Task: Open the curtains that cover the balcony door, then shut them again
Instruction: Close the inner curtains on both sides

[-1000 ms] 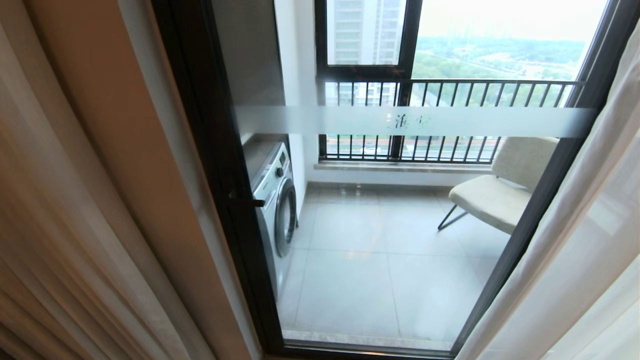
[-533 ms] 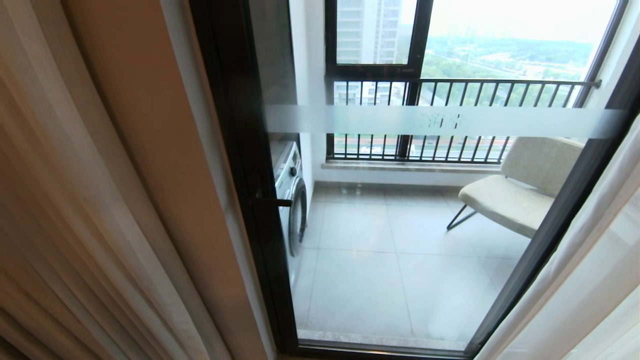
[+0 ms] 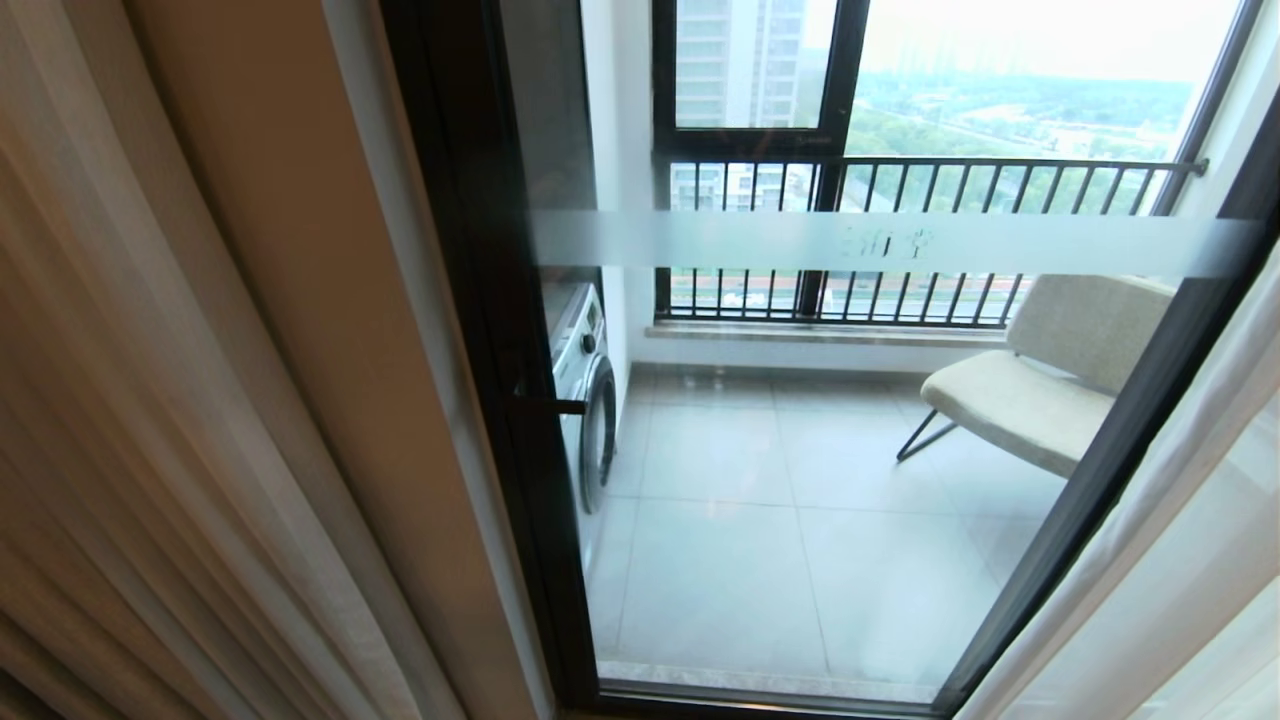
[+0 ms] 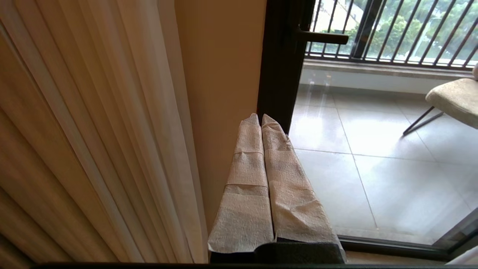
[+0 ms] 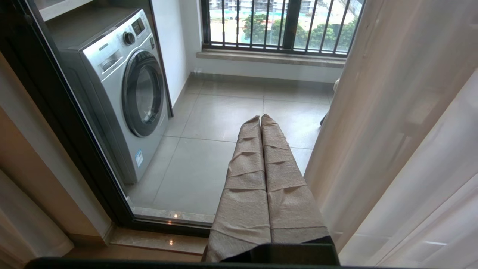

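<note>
- My left gripper (image 4: 261, 117) has its two wrapped fingers pressed flat together, clenched on nothing; it hangs just beside the wall strip, with the beige drapes (image 4: 93, 130) near its outer side but not touching.
- My right gripper (image 5: 260, 118) is the same: fingers sealed against each other, empty, pointing at the balcony tiles, with the white sheers (image 5: 410, 149) close alongside.
- Neither arm shows in the head view, so both look parked.
- What changed over the last second: the whole head view slid, so the door frame and washing machine (image 3: 585, 400) sit further right than before. I read that as the base moving, not the scene; in the last half second it has nearly settled.
- The balcony door (image 3: 800, 450) is uncovered between the gathered drapes on my left and the sheers (image 3: 1170, 520) on my right.
- My judgement: the opening half looks done, and I'm lining up near the left drapes to start pulling them closed.
</note>
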